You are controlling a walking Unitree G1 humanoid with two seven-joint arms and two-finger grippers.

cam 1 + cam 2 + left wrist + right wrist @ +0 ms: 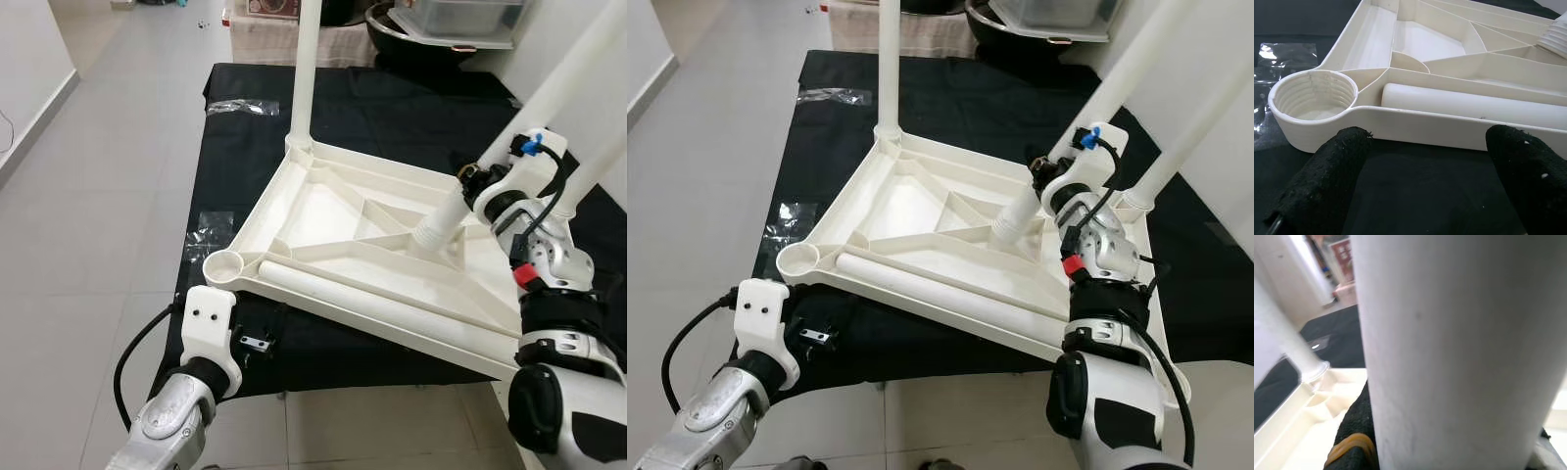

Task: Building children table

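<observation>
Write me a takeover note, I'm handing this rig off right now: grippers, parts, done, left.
Right gripper: shut on a table leg, its threaded end down at the upturned tabletop, not seated.
Left gripper: open, at the tabletop's near edge by the empty corner socket.
Done: back legs stand in their sockets.
Left: seat the held leg, then fit the loose leg lying in the tabletop.

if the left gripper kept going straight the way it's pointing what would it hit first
Probably the near outer wall of the white tabletop, just right of its empty threaded corner socket; the left gripper is open.
</observation>
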